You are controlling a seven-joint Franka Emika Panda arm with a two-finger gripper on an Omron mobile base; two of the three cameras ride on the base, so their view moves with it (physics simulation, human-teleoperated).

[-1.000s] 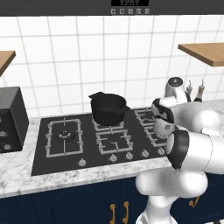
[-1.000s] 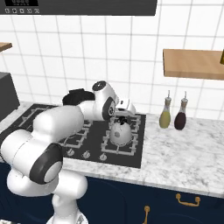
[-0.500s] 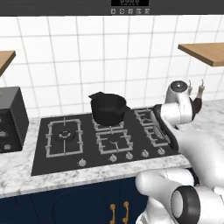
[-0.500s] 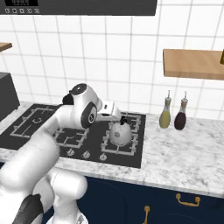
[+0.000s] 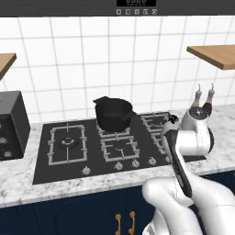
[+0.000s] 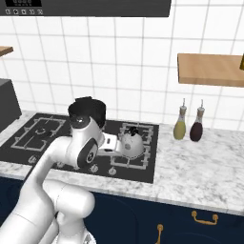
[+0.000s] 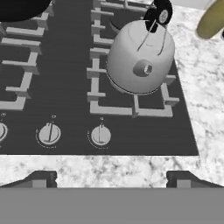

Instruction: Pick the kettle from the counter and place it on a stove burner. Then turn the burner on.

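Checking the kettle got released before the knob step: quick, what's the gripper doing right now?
Gripper: open, holding nothing; the kettle sits free on the right front burner, ahead of the fingers.

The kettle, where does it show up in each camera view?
Left base view: the arm's white links cover its burner; I cannot pick it out.
Right base view: kettle centre, on the cooktop's right-hand burner.
Hand view: kettle upper centre-right.
Shared landmark: black pot.
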